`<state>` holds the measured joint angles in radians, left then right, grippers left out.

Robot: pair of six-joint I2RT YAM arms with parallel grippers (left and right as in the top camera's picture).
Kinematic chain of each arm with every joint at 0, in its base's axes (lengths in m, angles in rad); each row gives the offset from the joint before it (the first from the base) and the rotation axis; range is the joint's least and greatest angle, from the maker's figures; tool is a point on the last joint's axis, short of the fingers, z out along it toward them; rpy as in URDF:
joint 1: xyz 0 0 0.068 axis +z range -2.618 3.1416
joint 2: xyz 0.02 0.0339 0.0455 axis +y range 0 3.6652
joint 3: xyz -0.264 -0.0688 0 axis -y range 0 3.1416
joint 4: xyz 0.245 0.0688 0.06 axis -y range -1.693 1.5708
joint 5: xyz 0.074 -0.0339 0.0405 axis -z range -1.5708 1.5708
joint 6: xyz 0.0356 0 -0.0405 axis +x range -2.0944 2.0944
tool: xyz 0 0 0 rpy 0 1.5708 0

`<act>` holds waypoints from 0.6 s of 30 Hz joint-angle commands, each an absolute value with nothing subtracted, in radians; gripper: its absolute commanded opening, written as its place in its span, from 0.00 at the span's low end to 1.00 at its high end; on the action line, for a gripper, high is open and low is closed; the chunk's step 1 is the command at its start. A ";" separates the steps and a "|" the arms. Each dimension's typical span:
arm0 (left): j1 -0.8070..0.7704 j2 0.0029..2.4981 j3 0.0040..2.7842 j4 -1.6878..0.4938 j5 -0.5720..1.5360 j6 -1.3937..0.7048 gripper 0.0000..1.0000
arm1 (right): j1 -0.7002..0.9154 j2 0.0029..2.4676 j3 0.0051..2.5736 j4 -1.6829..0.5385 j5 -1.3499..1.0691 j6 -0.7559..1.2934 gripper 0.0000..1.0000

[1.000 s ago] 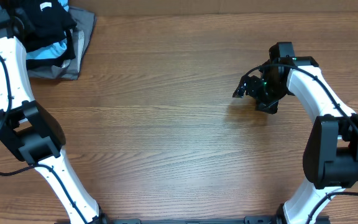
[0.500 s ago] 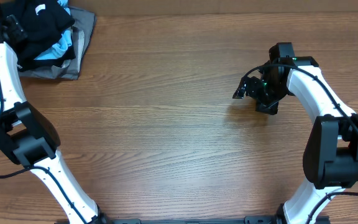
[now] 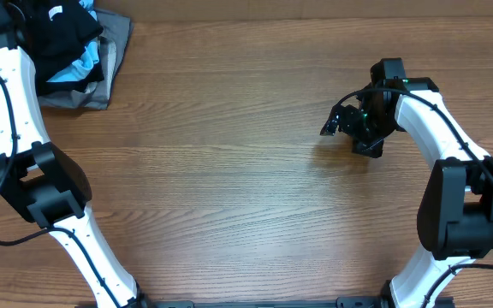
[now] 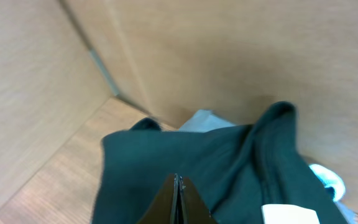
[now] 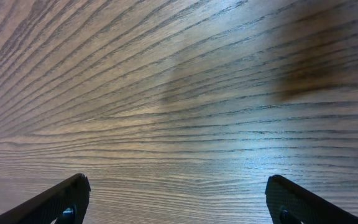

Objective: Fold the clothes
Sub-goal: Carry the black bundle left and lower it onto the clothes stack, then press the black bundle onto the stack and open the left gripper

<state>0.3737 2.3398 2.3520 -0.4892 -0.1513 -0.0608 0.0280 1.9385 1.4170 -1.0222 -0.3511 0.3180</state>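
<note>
left tool (image 4: 178,186) is fully shut, tips meeting in a thin line just over the black T-shirt (image 3: 65,36). We see no cloth between the tips in the left wrist view, so we treat the grab as unconfirmed. right tool (image 5: 178,180) is spread wide, holds nothing and hovers low over bare table (image 3: 229,171) on the right side.

Shirt location: far left corner of the table, bunched up, white neck tag (image 4: 284,213) facing up. The light blue shirt (image 3: 82,67) pokes out from under it. The grey garment (image 3: 116,38) lies at the bottom and out to the right.

Step in hand, as we read it: get the black shirt clear of the other two and onto open table. To do it well:
- pinch one layer of black only, near the collar or a shoulder seam. A deep bite risks catching the blue below.
- confirm fabric in the tips before pulling.
- lift first, then carry toward centre. If blue rises with it, let go and re-pinch higher.

Room: the clothes sit by the table's far edge, with upright panels (image 4: 36,56) right behind them in the wrist view, so there's little slack for the left arm (image 3: 11,94) there. From the clothes across to the right tool it's bare wood, enough by our judgement to spread the shirt flat. The right tool is well apart from the shirt and has to come across before it can help.
</note>
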 commanded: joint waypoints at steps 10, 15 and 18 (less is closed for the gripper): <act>0.451 2.543 2.374 -0.478 -0.063 0.023 0.04 | 0.034 1.932 1.413 -1.035 -0.348 0.362 0.94; 0.464 2.524 2.396 -0.463 -0.062 0.023 0.04 | 0.034 1.932 1.413 -1.029 -0.348 0.375 0.93; 0.458 2.499 2.448 -0.469 -0.062 0.023 0.04 | 0.034 1.932 1.413 -1.029 -0.348 0.375 0.93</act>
<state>0.4603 2.5370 2.3829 -0.4614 -0.0628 0.0036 0.0280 1.9385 1.4170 -1.0332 -0.3511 0.3660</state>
